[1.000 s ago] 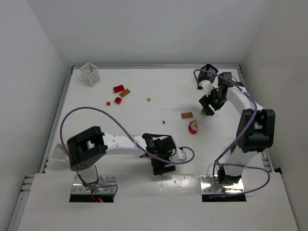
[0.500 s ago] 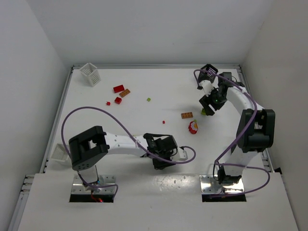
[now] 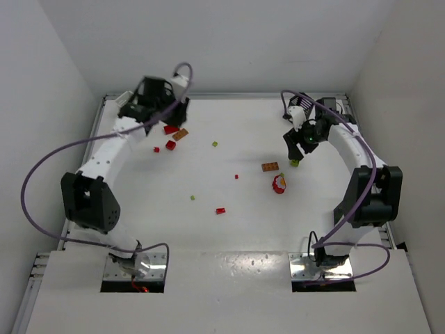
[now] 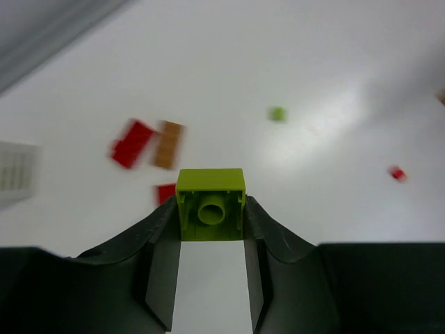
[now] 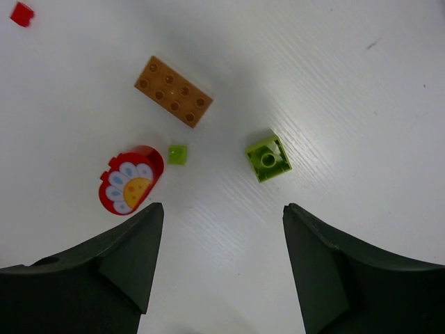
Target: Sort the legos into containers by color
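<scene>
Legos (image 3: 279, 183) are lying loose on the table (image 3: 264, 223): nearest a red piece (image 3: 220, 210), farther an orange-brown plate (image 5: 173, 91) and a small green brick (image 5: 268, 157), over which the right gripper (image 5: 221, 216) is hanging with jaws wide apart. Farthest, the left gripper (image 4: 211, 216) is pinching a yellow-green brick (image 4: 211, 197), close to a white basket (image 4: 17, 174).

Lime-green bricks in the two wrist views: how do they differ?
The held brick is pinched in the left gripper, above the table; the loose brick lies on the table, below the open right gripper. The held brick sits square to its camera; the loose brick lies askew. Both are lime green, with a ring on the visible face.
</scene>
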`<move>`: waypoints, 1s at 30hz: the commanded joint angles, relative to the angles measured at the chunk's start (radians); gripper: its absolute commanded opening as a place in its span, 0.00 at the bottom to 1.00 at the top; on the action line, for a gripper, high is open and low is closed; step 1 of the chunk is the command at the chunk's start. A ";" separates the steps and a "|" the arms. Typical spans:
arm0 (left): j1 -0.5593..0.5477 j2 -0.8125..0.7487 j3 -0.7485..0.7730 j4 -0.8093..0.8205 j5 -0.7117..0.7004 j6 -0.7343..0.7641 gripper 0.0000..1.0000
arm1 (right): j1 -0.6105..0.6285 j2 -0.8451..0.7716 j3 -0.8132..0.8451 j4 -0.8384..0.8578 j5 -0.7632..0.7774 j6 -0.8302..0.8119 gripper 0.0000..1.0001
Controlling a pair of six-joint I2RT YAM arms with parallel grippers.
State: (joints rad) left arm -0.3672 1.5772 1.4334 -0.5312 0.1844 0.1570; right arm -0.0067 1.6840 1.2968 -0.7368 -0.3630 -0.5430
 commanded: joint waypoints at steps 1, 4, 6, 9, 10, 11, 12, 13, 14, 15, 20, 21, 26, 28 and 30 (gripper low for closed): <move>0.198 0.135 0.218 -0.043 0.007 -0.029 0.37 | 0.031 -0.041 0.059 -0.004 -0.071 0.035 0.70; 0.334 0.345 0.501 -0.084 0.018 -0.072 0.37 | 0.040 -0.041 0.079 -0.004 -0.080 0.044 0.70; 0.382 0.458 0.660 -0.117 0.018 -0.094 0.37 | 0.051 -0.032 0.079 -0.004 -0.080 0.044 0.70; 0.429 0.622 0.883 -0.144 -0.032 -0.125 0.37 | 0.060 -0.032 0.097 -0.004 -0.079 0.083 0.70; 0.441 0.651 0.919 -0.144 -0.052 -0.125 0.37 | 0.060 -0.032 0.098 -0.004 -0.079 0.083 0.70; 0.441 0.690 0.961 -0.130 -0.089 -0.125 0.39 | 0.060 -0.023 0.098 -0.004 -0.079 0.083 0.70; 0.453 0.701 0.961 -0.115 -0.112 -0.125 0.40 | 0.060 -0.023 0.098 -0.004 -0.070 0.083 0.70; 0.464 0.701 0.947 -0.072 -0.153 -0.125 0.40 | 0.060 -0.023 0.098 -0.004 -0.057 0.083 0.70; 0.464 0.711 0.947 -0.053 -0.166 -0.125 0.41 | 0.060 -0.023 0.098 -0.004 -0.057 0.083 0.70; 0.481 0.721 0.935 -0.023 -0.166 -0.135 0.41 | 0.060 -0.014 0.098 -0.004 -0.057 0.072 0.70; 0.520 0.744 0.935 0.008 -0.177 -0.148 0.41 | 0.060 -0.014 0.088 -0.013 -0.067 0.063 0.70; 0.530 0.756 0.935 0.019 -0.177 -0.148 0.41 | 0.060 -0.014 0.088 -0.013 -0.067 0.063 0.70; 0.560 0.777 0.924 0.028 -0.195 -0.148 0.41 | 0.070 -0.004 0.088 -0.035 -0.067 0.054 0.70; 0.560 0.790 0.924 0.028 -0.195 -0.148 0.42 | 0.070 -0.004 0.079 -0.044 -0.067 0.054 0.71; 0.570 0.799 0.924 0.037 -0.195 -0.148 0.44 | 0.070 -0.004 0.079 -0.053 -0.067 0.044 0.71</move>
State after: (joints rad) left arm 0.1883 2.3535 2.3276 -0.5354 0.0032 0.0204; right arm 0.0559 1.6836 1.3544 -0.7761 -0.4049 -0.4824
